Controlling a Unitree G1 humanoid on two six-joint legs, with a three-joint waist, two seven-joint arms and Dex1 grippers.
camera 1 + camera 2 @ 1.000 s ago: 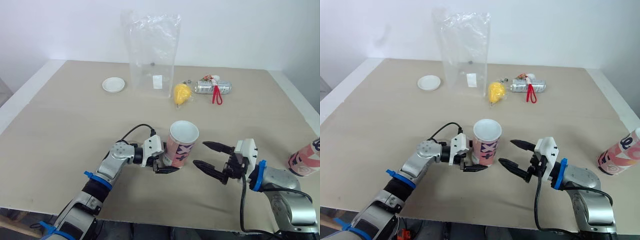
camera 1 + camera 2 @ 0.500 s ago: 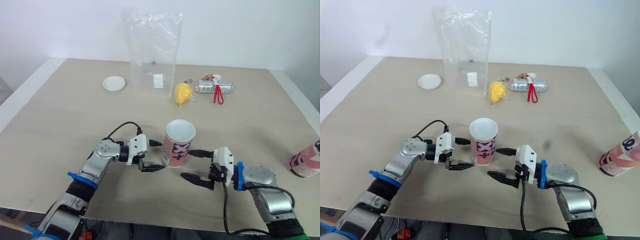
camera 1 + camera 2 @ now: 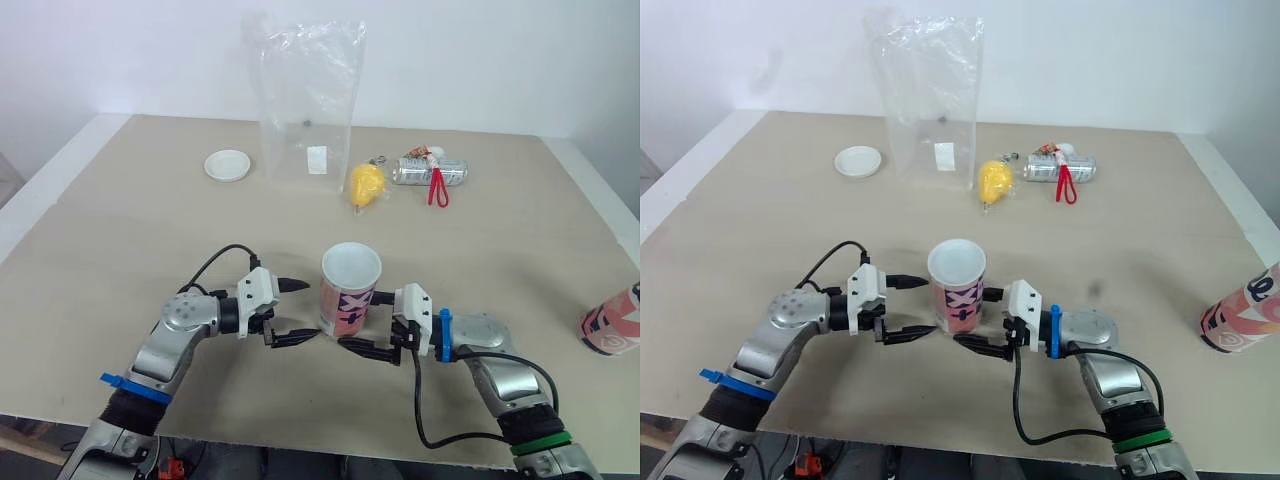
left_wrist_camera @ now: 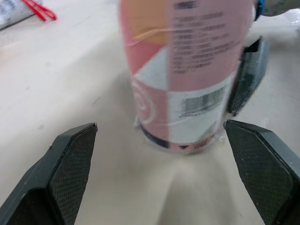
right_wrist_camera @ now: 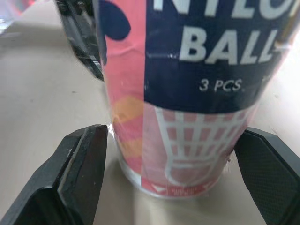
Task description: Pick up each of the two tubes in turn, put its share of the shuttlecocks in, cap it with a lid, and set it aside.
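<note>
Shuttlecock tube (image 3: 350, 290) upright — right gripper (image 3: 362, 322) at its 3 o'clock, jaws spread wide, straddling base, nearer; left gripper (image 3: 308, 310) at 9 o'clock, jaws spread, empty.

The tube (image 5: 187, 93) wears a glossy printed film. The bench (image 3: 150, 230) is matt and smooth; the bag (image 3: 305, 100) is clear, crinkled, shiny plastic. The fingers (image 4: 70, 164) of the left hand (image 4: 159, 126) are matt black, finely textured plastic.

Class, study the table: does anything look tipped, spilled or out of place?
The pink patterned tube at the far right looks tilted but stands upright. The silver cylinder with red strap lies on its side. Nothing looks spilled; the open pink tube in the middle stands upright.
</note>
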